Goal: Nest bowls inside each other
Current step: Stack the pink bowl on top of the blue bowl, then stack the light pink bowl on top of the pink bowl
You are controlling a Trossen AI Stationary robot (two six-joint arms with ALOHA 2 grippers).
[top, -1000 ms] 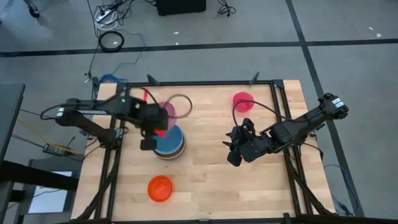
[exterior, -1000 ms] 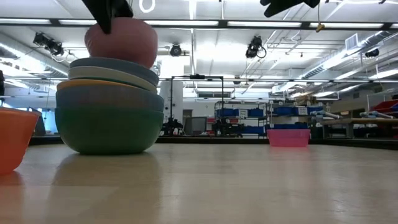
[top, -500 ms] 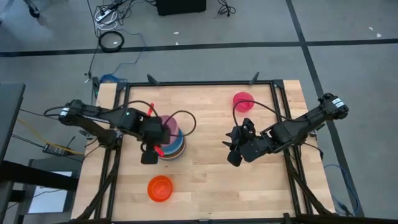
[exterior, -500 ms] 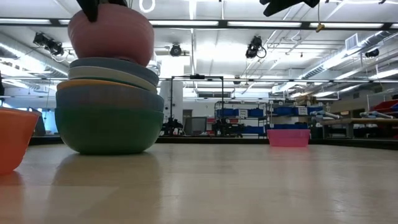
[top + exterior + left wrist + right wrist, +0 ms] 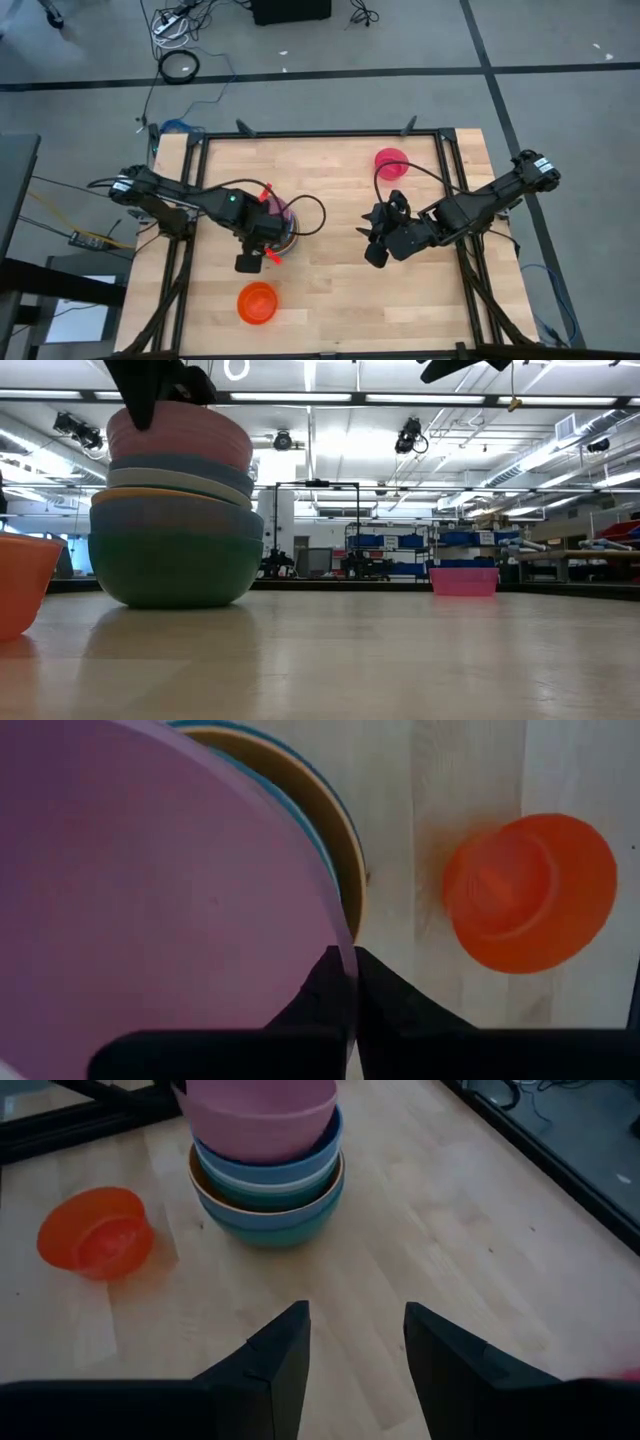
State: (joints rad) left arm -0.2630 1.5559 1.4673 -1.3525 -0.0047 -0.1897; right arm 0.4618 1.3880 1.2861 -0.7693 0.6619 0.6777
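A stack of nested bowls (image 5: 175,545) stands left of the table's middle, with a teal bowl (image 5: 270,1220) at the bottom and blue ones above it. A pink bowl (image 5: 180,435) sits on top with its lower part down inside the top blue bowl (image 5: 285,1165). My left gripper (image 5: 350,982) is over the stack's near side (image 5: 266,234) and is shut on the pink bowl. An orange bowl (image 5: 257,303) rests on its base near the front edge. A magenta bowl (image 5: 391,163) stands at the far right. My right gripper (image 5: 357,1345) hangs open above the table right of the middle (image 5: 373,242). My left gripper pinches the pink bowl's rim (image 5: 336,935) on the side toward the orange bowl, one finger inside the bowl and one outside. The fingers come from above and point down. The bowl sits about level, its lower part sunk in the stack's top bowl.
Bare wood lies between the stack and my right gripper and along the front right (image 5: 400,310). A black frame rail (image 5: 320,134) runs along the table's far edge and down both sides.
My left gripper has gone toward the table's near edge and down with the pink bowl. The bowl hung tilted above the stack's far side. It now stands level over the stack, lowered into the top blue bowl.
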